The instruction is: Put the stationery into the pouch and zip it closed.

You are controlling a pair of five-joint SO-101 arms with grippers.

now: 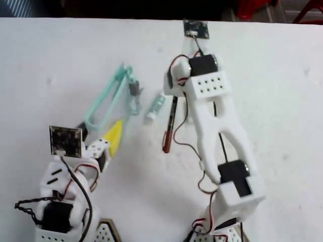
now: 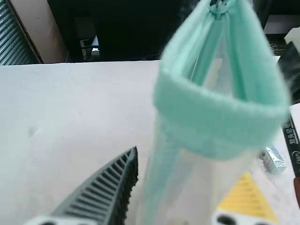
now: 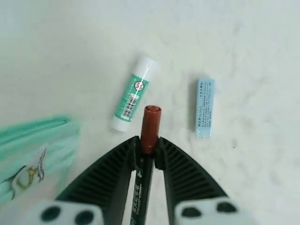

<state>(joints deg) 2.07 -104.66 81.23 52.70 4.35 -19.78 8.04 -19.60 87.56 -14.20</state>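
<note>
A mint-green pouch [image 1: 107, 99] with clear sides lies on the white table, its zipper mouth open. In the left wrist view the pouch [image 2: 220, 103] stands between the fingers of my left gripper [image 2: 190, 164], which is shut on its near end. That gripper [image 1: 101, 126] shows a yellow finger [image 1: 115, 136]. My right gripper [image 3: 147, 146] is shut on a black pen with a red-brown cap [image 3: 151, 123]. The pen [image 1: 170, 121] is to the right of the pouch, held by the right gripper [image 1: 168, 132]. A green-and-white glue stick [image 1: 155, 106] [image 3: 133, 93] lies between pouch and pen. A pale blue eraser [image 3: 205, 108] lies nearby.
A small grey metal piece [image 1: 134, 93] lies at the pouch's right edge, close to the glue stick. The right arm [image 1: 217, 121] stretches over the table's middle right. Bare white table [image 1: 272, 75] spreads far right and far left [image 1: 40, 65].
</note>
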